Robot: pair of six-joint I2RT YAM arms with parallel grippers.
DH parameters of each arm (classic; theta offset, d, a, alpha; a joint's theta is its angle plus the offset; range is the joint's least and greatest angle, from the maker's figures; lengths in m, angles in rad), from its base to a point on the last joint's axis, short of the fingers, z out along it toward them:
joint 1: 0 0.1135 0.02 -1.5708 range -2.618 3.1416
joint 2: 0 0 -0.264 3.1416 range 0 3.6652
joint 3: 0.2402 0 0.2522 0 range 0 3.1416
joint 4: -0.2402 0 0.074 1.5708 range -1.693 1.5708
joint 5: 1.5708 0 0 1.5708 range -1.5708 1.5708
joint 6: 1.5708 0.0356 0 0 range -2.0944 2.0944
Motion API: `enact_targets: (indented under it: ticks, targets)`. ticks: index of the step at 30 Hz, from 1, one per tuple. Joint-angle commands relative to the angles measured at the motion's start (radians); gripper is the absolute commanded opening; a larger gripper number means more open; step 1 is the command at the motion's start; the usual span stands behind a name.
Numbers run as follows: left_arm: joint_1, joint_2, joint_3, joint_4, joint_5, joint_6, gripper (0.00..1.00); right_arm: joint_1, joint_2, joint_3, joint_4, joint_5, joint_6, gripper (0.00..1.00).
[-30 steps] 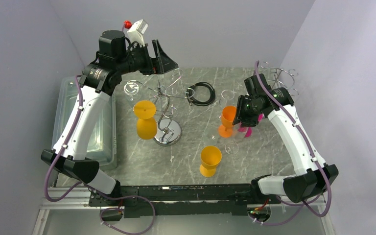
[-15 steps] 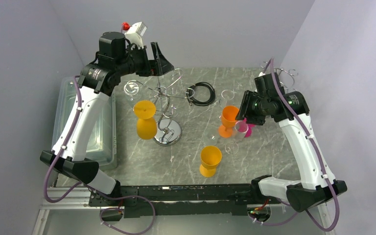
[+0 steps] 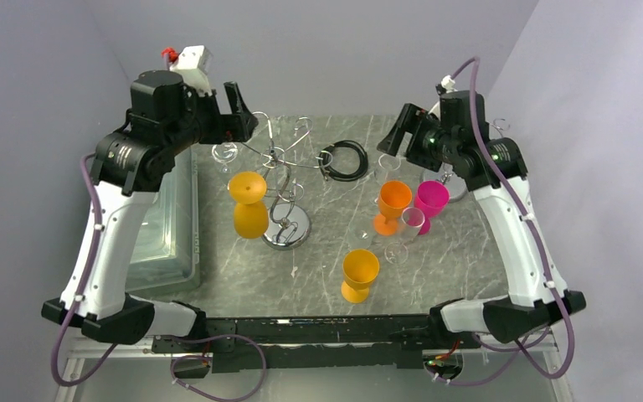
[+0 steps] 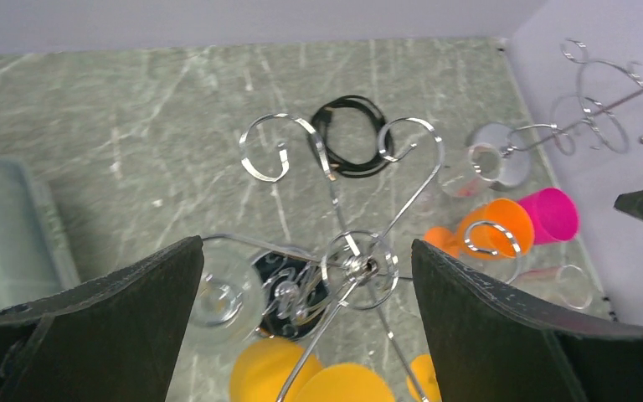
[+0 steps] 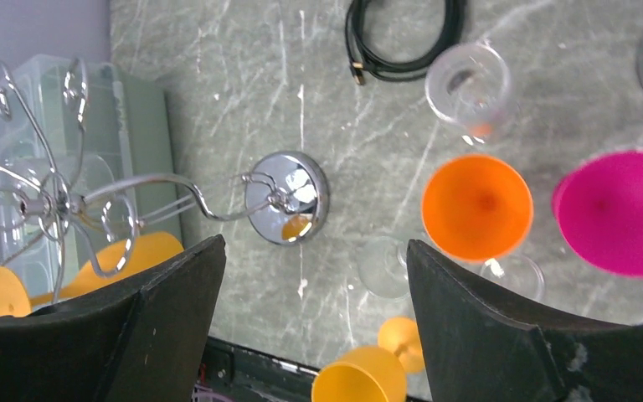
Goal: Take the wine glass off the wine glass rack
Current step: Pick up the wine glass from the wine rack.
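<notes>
Orange wine glass [image 3: 249,205] hangs upside down on the left side of the rack [image 3: 287,228], below your wide-open, empty left claw [image 4: 308,251]. Your right claw [image 5: 314,244] gapes empty too. Snag a curled wire arm and you'll likely topple the rack.

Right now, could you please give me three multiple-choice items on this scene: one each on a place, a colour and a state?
1. Where does the black cable lie? A in the bin; B on the table beyond the wine glass rack; C in a claw.
2. The opaque glass hanging on the rack is: A orange; B pink; C blue.
3. The left claw is: A shut on a glass; B shut on the cable; C open.
B, it lies coiled past the rack; A, its bowl is orange; C, it stands wide with nothing in it.
</notes>
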Motion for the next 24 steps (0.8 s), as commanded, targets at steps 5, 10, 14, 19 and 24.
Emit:
enact_targets:
  ticks: [5,10,14,19,24]
  targets:
    - [-0.034,-0.064,-0.035,-0.164,-0.275,0.034,0.99,0.032,0.068,0.046,0.194,-0.047,-0.009,0.97]
    - [-0.088,-0.079,-0.093,-0.184,-0.361,0.016,1.00,0.040,0.082,0.045,0.226,-0.057,-0.018,1.00]
    - [-0.141,-0.067,-0.102,-0.191,-0.446,0.004,1.00,0.043,0.082,0.039,0.236,-0.064,-0.021,1.00]
    - [-0.158,-0.053,-0.122,-0.172,-0.479,-0.005,0.99,0.043,0.070,0.020,0.247,-0.068,-0.021,1.00]
    - [-0.163,-0.046,-0.147,-0.159,-0.529,-0.007,0.97,0.043,0.061,0.005,0.256,-0.068,-0.021,1.00]
